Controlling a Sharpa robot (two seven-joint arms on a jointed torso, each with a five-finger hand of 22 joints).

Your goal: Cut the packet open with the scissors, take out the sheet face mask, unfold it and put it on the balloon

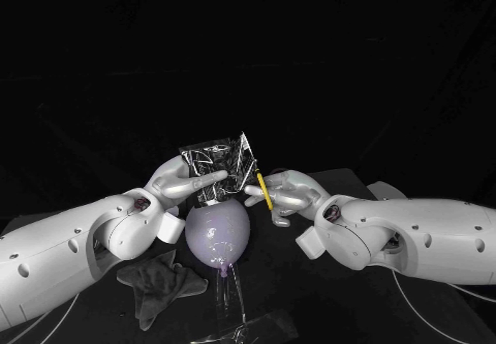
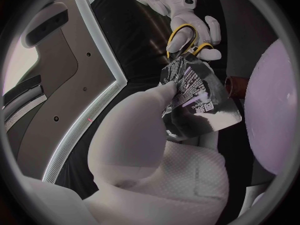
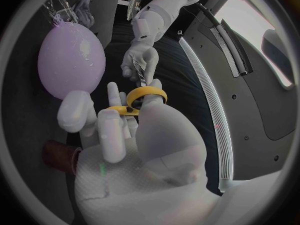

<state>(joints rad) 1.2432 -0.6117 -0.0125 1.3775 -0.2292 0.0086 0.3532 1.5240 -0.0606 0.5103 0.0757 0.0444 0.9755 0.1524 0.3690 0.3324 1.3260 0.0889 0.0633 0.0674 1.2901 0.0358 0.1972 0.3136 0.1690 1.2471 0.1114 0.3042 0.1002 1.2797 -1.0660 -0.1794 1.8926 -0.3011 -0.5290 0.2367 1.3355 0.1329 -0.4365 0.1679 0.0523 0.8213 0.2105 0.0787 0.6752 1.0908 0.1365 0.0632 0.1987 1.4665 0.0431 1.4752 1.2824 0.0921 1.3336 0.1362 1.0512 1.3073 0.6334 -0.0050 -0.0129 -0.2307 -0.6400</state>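
We log: left hand [image 1: 188, 183] grips packet [image 1: 219, 162] above balloon [image 1: 217, 233]; right hand [image 1: 292, 198] holds scissors [image 1: 264, 190] at packet edge. We judge cutting stage; mask removal, unfolding, placing left.

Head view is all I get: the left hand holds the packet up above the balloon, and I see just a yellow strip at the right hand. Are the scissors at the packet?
Observer: Yes. In the left wrist view the scissors in the right hand meet the top corner of the packet. I can't tell whether a cut has started.
Operator: How does that hand hold them?
Observer: In the right wrist view its fingers pass through the yellow handle loops.
Operator: Is anything hidden near the balloon?
Observer: A brown cylinder stands close to the balloon. I can't tell what it is.
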